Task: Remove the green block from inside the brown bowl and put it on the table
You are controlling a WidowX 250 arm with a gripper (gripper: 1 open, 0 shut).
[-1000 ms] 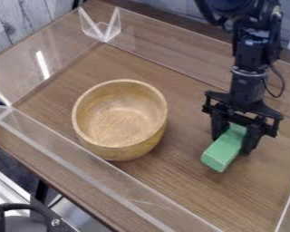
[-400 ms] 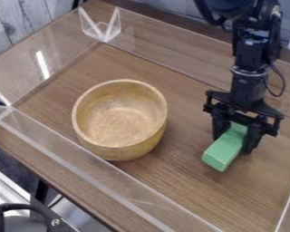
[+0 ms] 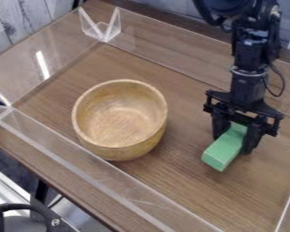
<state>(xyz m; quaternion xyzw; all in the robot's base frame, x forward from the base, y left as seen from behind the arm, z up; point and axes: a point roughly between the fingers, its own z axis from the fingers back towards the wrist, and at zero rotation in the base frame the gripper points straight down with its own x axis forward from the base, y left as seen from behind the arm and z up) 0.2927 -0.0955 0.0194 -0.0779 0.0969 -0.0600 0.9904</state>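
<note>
Step in hand: release. The block (image 3: 227, 148) is out of the bowl (image 3: 120, 118) and down on the table (image 3: 172, 186); what remains, by judgement, is to let go and lift clear.

Jaws: clenched on the block's upper end, one finger on each long side. The gripper (image 3: 245, 134) points steeply down, tipped slightly off vertical.

Block, relative to jaws: its top end sits between the fingertips. The rest runs out below and toward the camera side of the jaws, ending at the tabletop.

Long axis: slanted, from the jaws down and forward-left in the view. It is not flat and not upright. The lower end appears to touch the table, though contact cannot be confirmed from this angle.

Bowl, relative to jaws: well apart, off to the left in the view. Its inside is bare.

Governing relation: the block leans away from the jaws along its long axis, so on release it will likely tip toward the camera side and settle flat.

Clearance: open tabletop lies on that side. The acrylic wall (image 3: 286, 213) stands near, to the right.

Next move calls for: opening the fingers without dragging the block, then a straight lift.

Risk: the block may catch on a finger as it tips.
</note>
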